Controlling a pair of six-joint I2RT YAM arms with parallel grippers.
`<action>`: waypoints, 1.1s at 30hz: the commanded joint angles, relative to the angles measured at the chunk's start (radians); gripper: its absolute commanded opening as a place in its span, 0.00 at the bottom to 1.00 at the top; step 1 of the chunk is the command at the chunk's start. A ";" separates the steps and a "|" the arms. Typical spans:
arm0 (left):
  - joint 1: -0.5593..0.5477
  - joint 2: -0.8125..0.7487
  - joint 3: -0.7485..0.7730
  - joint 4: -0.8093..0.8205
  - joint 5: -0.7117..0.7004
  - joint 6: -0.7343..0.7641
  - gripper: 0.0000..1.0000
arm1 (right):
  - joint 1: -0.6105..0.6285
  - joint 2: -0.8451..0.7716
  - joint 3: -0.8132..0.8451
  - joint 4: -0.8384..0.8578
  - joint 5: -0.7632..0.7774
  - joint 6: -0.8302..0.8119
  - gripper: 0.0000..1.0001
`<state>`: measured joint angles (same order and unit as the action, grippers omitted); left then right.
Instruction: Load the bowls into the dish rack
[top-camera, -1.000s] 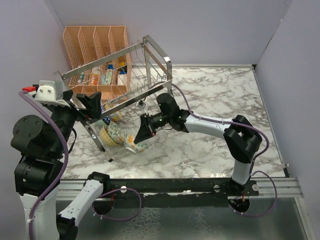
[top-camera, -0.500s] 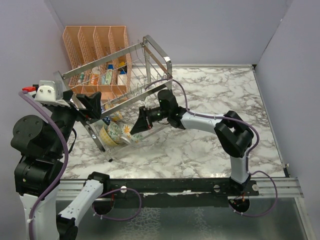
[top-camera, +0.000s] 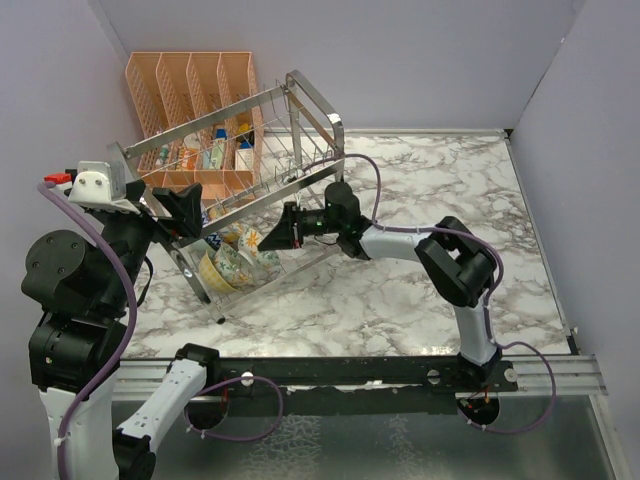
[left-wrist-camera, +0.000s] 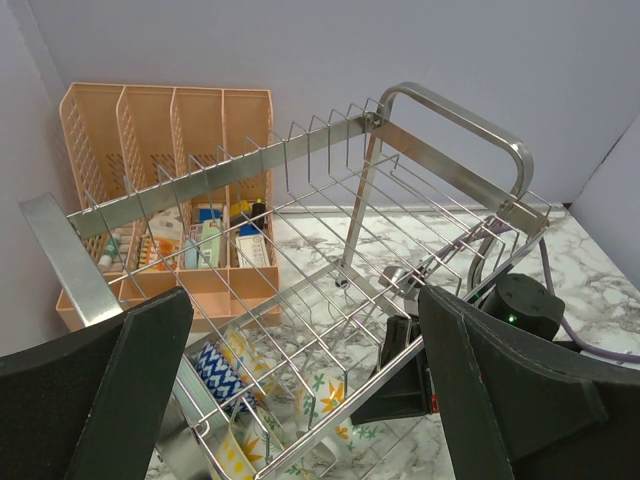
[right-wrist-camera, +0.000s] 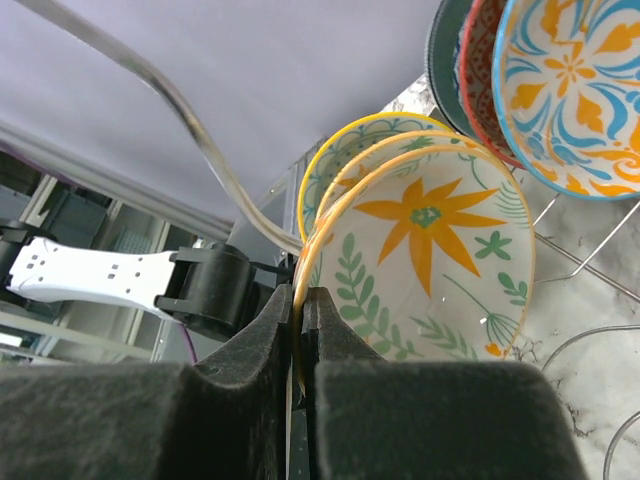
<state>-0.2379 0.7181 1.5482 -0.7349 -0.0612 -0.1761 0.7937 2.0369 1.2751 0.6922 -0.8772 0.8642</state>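
Bowl pinched on edge at the dish rack's lower tier

Your right end effector (top-camera: 275, 232) (right-wrist-camera: 300, 300) has its fingers pressed together on the rim of a flowered bowl (top-camera: 255, 238) (right-wrist-camera: 430, 260), cream inside with an orange flower and green leaves. In the right wrist view the rim sits squarely in the narrow slot between the two fingers. The bowl stands upright on its edge. From above you can see it inside the lower tier of the dish rack (top-camera: 310, 100) (left-wrist-camera: 450, 105), under the slanted upper shelf of wires. Whether it rests on the wires you cannot tell.

Just behind it, facing the same way, stand two yellow-rimmed bowls (right-wrist-camera: 350, 160) (top-camera: 222, 265), packed close together. Past them, at the top right of the right wrist view, are more patterned dishes (right-wrist-camera: 570, 70), also on edge.

Your left end effector (top-camera: 188, 208) (left-wrist-camera: 305, 295) is spread wide and holds nothing. It sits at the left end of the rack, looking along the wire shelves.

An orange mesh organiser (top-camera: 190, 90) (left-wrist-camera: 170, 130) stands behind the rack against the wall. Both stand on the marble counter (top-camera: 430, 190).
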 joint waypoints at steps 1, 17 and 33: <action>-0.003 -0.008 0.011 -0.003 -0.015 0.012 0.99 | -0.010 0.050 -0.020 0.161 0.064 0.109 0.01; -0.003 0.002 0.012 -0.002 -0.013 0.014 0.99 | 0.016 0.176 0.017 0.365 0.077 0.330 0.01; -0.005 -0.005 0.009 -0.006 -0.023 0.021 0.99 | 0.029 0.274 0.016 0.425 0.094 0.463 0.05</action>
<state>-0.2379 0.7181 1.5482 -0.7349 -0.0616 -0.1673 0.8253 2.2818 1.2869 1.1290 -0.8074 1.2709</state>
